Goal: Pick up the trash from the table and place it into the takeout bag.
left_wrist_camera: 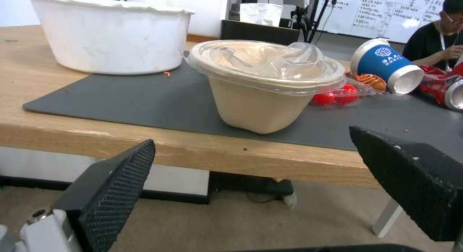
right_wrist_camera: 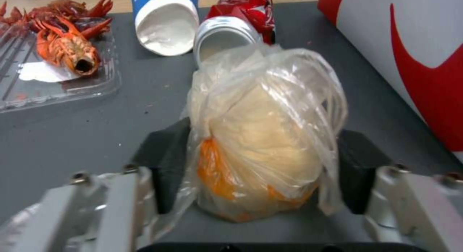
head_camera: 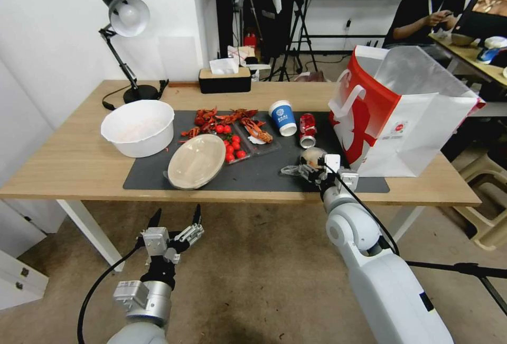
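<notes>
The right gripper (right_wrist_camera: 255,165) is clamping the crinkled clear bag with orange lump (right_wrist_camera: 260,143), just beside the takeout bag (right_wrist_camera: 410,60); the left gripper (head_camera: 177,222) is held spread in front of the table (head_camera: 63,164).

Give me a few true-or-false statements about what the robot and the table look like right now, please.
1. The right gripper has its fingers around the small clear bag. True.
2. The left gripper is holding the beige round plate. False: it is held open in front of the table edge, holding nothing.
3. The blue-and-white paper cup lies beside the crushed red can. True.
4. The takeout bag lies on the floor. False: it stands on the table.
</notes>
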